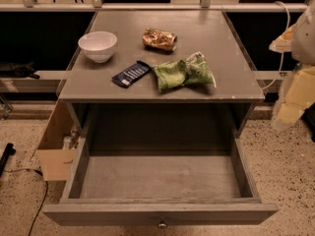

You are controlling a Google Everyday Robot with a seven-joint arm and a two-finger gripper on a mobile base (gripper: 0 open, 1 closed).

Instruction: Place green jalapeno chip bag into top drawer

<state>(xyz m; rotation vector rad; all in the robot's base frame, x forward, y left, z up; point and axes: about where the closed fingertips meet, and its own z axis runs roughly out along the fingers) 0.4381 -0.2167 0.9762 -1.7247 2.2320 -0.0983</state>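
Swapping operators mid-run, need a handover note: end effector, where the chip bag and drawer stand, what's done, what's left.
The end effector is at the right edge of view, beside the cabinet, apart from the bag.
The green jalapeno chip bag lies on the tabletop, front right, next to the dark-blue packet.
The top drawer is pulled open, bag not in it.
Done: drawer open.
Left: grasp the bag, place it in the drawer.

Grey table [197,28] with white bowl [98,45], brown-gold can [159,39], dark-blue packet [131,73], green jalapeno chip bag [183,73]; tool [286,112] beyond right edge.
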